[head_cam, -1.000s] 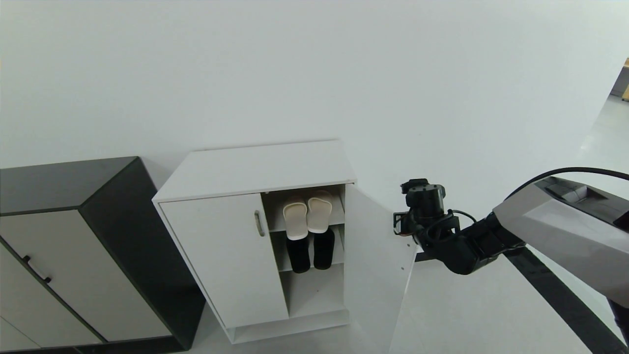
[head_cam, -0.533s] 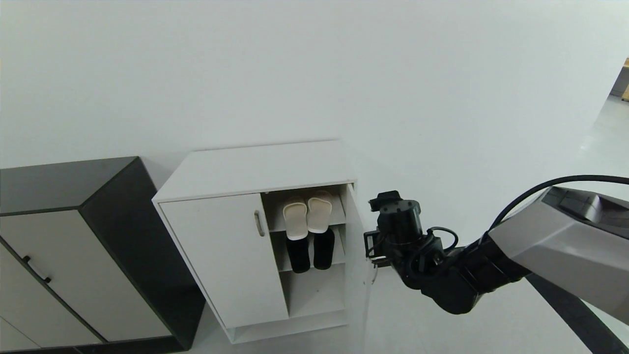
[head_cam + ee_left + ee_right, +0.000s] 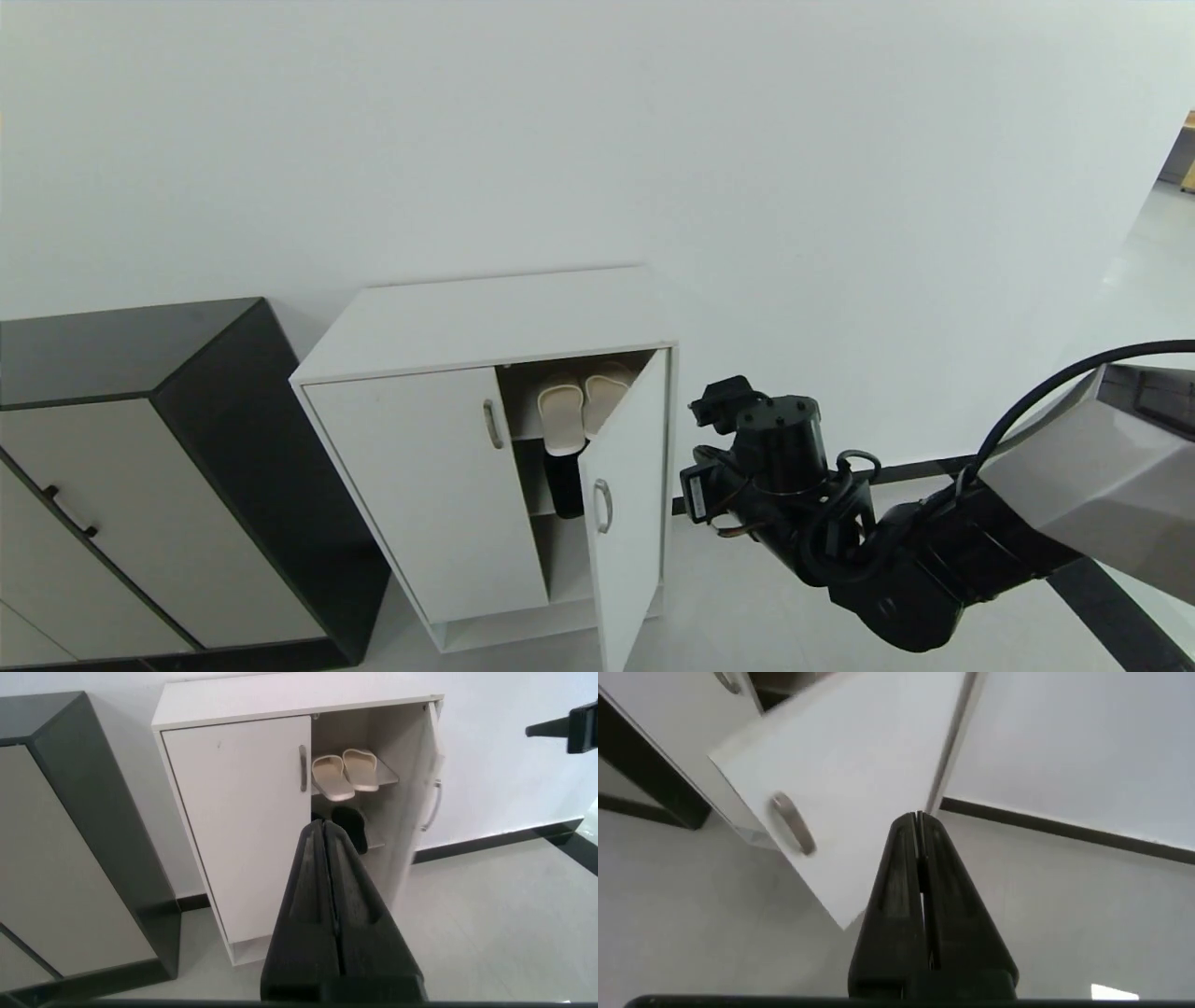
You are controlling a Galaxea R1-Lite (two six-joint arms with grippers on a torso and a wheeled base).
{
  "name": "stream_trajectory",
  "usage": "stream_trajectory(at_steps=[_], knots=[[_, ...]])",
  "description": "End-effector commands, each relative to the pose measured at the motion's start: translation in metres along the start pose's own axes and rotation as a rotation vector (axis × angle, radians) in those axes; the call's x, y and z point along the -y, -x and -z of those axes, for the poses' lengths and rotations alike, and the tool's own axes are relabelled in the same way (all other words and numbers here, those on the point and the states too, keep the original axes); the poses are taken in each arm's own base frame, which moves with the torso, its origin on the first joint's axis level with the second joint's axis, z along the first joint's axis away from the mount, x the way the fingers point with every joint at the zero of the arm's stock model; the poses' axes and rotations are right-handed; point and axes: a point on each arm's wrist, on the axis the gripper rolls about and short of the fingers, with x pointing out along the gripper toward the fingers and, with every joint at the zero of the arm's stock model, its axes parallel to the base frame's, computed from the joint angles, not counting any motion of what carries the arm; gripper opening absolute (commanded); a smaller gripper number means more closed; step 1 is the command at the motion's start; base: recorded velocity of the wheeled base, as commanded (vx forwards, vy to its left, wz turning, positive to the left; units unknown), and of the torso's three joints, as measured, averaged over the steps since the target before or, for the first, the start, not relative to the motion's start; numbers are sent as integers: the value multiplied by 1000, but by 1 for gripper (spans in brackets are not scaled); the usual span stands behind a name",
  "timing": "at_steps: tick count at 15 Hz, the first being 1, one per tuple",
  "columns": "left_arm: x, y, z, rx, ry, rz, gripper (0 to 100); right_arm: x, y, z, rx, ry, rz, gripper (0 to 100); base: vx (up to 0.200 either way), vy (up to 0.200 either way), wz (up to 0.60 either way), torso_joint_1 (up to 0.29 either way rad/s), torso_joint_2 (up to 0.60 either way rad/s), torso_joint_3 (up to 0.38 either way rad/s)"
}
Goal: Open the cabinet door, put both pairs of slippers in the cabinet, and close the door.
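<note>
White wall [image 3: 597, 140] fills your background. The white cabinet [image 3: 485, 317] stands at 7 o'clock, its right door [image 3: 627, 485] half open. Beige slippers [image 3: 569, 411] lie on the top shelf, with black slippers [image 3: 563, 485] at 6 o'clock beneath them. Your right pincer [image 3: 920, 826], pressed together, sits at the door's 3 o'clock. Your left pincer [image 3: 322, 829], likewise pressed together, faces the cabinet.

We held our right arm [image 3: 896, 569] out low on our right side, the forearm slanting up and inward toward the middle, with the black wrist [image 3: 780, 448] bent at its end. Our right gripper [image 3: 920, 826] had its two fingers pressed together, with nothing between them. Our left gripper [image 3: 322, 831] was closed in the same way, its fingers [image 3: 304, 887] meeting along a thin seam, empty, and it pointed straight ahead.
</note>
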Motion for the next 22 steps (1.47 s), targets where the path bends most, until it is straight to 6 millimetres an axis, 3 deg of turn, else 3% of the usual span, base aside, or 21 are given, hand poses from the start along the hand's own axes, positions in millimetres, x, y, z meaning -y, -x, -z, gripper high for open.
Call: stream_trajectory(at_steps=[1,7,11,16,22], knots=[[0,0,0,0,0,0,0,1,4,-1,2,3,-1,0,0,0,0,0,0,0],[0,0,0,0,0,2,0,-4,3,4,-11,25,-9,0,0,0,600,2,6,3],[0,0,0,0,0,0,0,-2,4,12,-12,50,-20,0,0,0,0,0,0,0],[0,0,0,0,-1,2,0,17,11,30,-17,56,-218,0,0,0,0,0,0,0],[0,0,0,0,-1,2,0,19,15,37,-39,63,-273,0,200,0,0,2,2,3]])
